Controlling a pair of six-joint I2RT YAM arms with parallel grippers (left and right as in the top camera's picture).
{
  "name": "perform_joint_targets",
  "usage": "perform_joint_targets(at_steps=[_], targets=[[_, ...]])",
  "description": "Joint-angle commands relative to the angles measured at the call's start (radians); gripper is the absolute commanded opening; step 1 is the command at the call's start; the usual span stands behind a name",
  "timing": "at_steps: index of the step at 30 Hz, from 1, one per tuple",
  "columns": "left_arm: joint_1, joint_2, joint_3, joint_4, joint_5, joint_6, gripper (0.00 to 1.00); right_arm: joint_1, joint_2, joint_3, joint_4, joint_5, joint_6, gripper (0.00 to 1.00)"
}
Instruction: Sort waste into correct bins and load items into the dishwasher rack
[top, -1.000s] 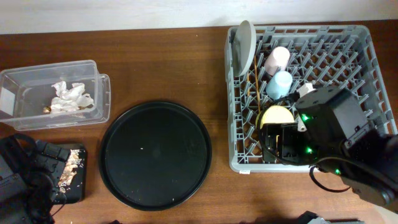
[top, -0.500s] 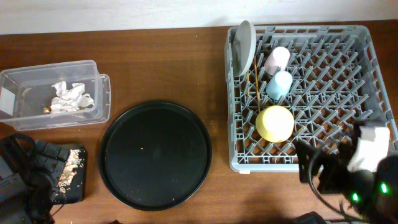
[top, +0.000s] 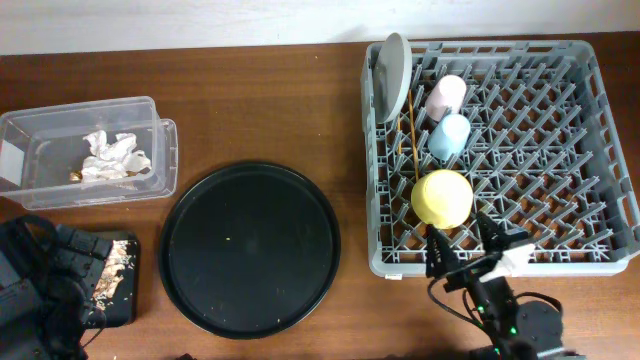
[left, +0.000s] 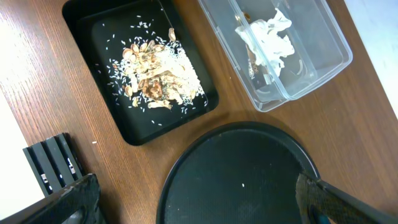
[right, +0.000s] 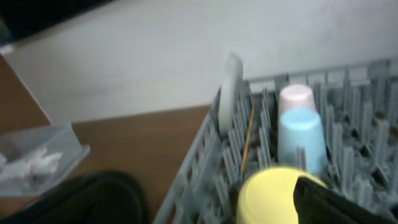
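**1. Right gripper.** I read the right gripper (top: 465, 243) as spread wide, with nothing between its two fingers. In the overhead view the fingertips lie over the near wall of the dishwasher rack (top: 500, 47). I cannot tell whether they touch it. The right wrist view is blurred, and both fingers show there, at the two lower corners.

**2. Items ahead of the right gripper.**
- The yellow bowl (top: 442, 197) sits dome side up in the rack, just ahead of the fingertips.
- Beyond the bowl stands the light blue cup (top: 449, 136), and just behind that the pink cup (top: 446, 95).
- The chopsticks (top: 411, 140) lean among the pegs just to the left of the cups.
- The plate (top: 392, 75) stands on edge at the far left corner of the rack, farthest from the fingers.

**3. Left gripper.** I read the left gripper (left: 198, 183) as fully parted and empty. Its fingers show at the two lower corners of the wrist view.

**4. Items around the left gripper.**
- The round black tray (top: 250, 250) lies just ahead of the gap between the fingers.
- The flat black tray (left: 87, 25) lies ahead of the left finger and holds the food scraps (left: 155, 68).
- The clear box (top: 80, 107) lies ahead of the gap, toward the right finger. It holds the tissue paper (top: 112, 158) and a bit of gold wrapper (top: 75, 175).
- The tray and the box sit close together, with a strip of table (top: 270, 110) between them.
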Motion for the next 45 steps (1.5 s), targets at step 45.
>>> perform_joint_targets(at_steps=[45], targets=[[-0.264, -0.168, -0.464, 0.381, 0.079, 0.226, 0.99, -0.132, -0.01, -0.161, 0.091, 0.121, -0.209, 0.98]])
